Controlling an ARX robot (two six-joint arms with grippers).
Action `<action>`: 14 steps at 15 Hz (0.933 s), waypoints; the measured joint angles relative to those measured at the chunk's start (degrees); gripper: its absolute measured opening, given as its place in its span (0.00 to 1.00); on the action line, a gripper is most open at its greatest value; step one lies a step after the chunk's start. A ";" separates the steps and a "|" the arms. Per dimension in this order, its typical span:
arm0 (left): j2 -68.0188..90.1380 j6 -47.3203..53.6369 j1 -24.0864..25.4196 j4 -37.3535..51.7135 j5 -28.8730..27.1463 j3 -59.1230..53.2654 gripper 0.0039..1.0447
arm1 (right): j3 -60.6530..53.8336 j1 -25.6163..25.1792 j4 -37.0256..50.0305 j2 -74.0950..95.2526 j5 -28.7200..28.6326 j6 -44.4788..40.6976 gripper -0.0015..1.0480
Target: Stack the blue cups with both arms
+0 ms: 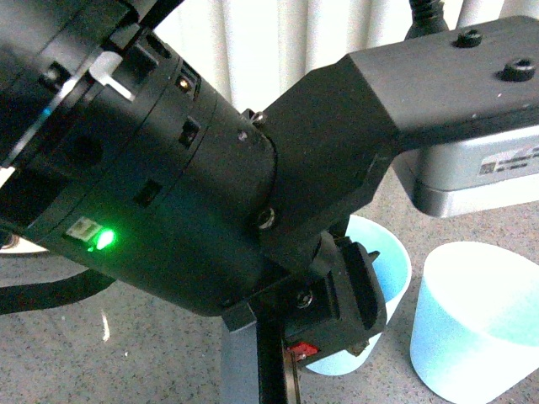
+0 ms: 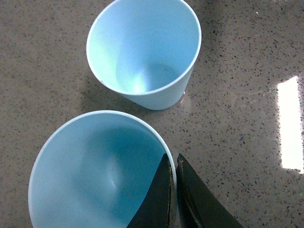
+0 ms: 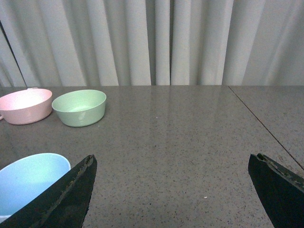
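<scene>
Blue cups (image 2: 142,52): plastic by the look, matt, smooth inside and out.
Desk (image 2: 237,57): speckled stone-like top, polished and glossy, with bright reflections.
Pink bowl (image 3: 23,104): smooth plastic look, faint sheen.
Green bowl (image 3: 79,107): same smooth, faintly shiny plastic look.
Curtain (image 3: 190,42): pale cloth, matt, in folds.
Arm casing (image 1: 168,168): black, smooth, mostly matt.
Grey-silver box (image 1: 472,181): metal look, satin finish.
Right claw fingers (image 3: 61,199): black, matt, rough along the edges.

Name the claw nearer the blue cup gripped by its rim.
Left. The left claw pinches the rim of that blue cup; the right claw is open, a cup outside its fingers.
</scene>
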 joint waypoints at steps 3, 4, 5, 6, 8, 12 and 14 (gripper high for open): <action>-0.02 0.92 0.00 -0.81 0.04 -1.05 0.02 | 0.00 0.00 0.00 0.00 0.00 -0.02 0.94; -0.02 1.05 0.00 -1.29 0.11 -1.90 0.02 | 0.00 0.00 0.00 -0.02 0.00 -0.02 0.94; -0.02 1.11 0.02 -1.22 0.61 -2.08 0.02 | 0.00 0.00 0.00 0.00 0.00 -0.02 0.94; -0.02 1.11 -0.02 -0.61 0.52 -2.32 0.02 | 0.00 0.00 0.00 0.00 0.00 -0.02 0.94; -0.02 1.05 -0.04 -0.02 0.44 -2.43 0.02 | 0.00 0.00 0.00 0.00 0.00 -0.02 0.94; -0.02 0.70 0.28 -0.77 0.74 -2.12 0.35 | 0.00 0.00 0.00 0.00 0.00 -0.02 0.94; -0.57 0.11 0.48 -1.29 1.79 -1.49 0.56 | 0.00 0.00 0.00 0.00 0.00 -0.02 0.94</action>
